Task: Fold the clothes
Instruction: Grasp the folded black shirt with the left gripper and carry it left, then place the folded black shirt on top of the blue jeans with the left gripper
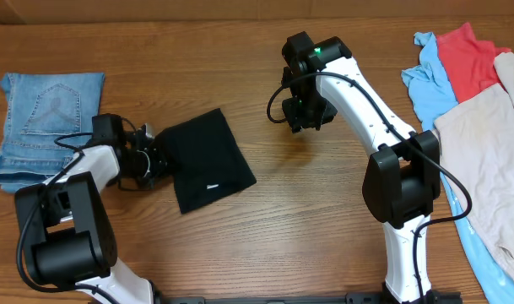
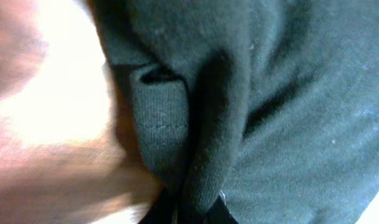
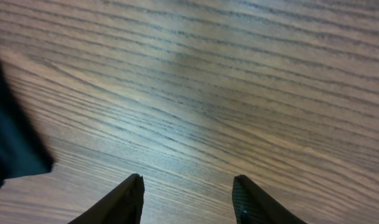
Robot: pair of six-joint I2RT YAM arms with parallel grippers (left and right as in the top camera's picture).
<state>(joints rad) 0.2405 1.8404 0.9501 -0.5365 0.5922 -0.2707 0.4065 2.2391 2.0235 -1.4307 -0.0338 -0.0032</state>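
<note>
A folded black T-shirt (image 1: 208,160) with a small white label lies on the wooden table left of centre. My left gripper (image 1: 155,159) is at its left edge, shut on a fold of the black fabric; the left wrist view shows the black T-shirt (image 2: 289,93) pinched between the fingers (image 2: 198,208). My right gripper (image 1: 305,118) is open and empty above bare table, to the right of the shirt; the right wrist view shows its spread fingers (image 3: 188,186) over wood and a corner of the black T-shirt (image 3: 12,143) at the left.
Folded blue denim jeans (image 1: 45,122) lie at the far left. A pile of unfolded clothes sits at the right edge: a light blue one (image 1: 430,80), a red one (image 1: 469,55) and a beige one (image 1: 484,160).
</note>
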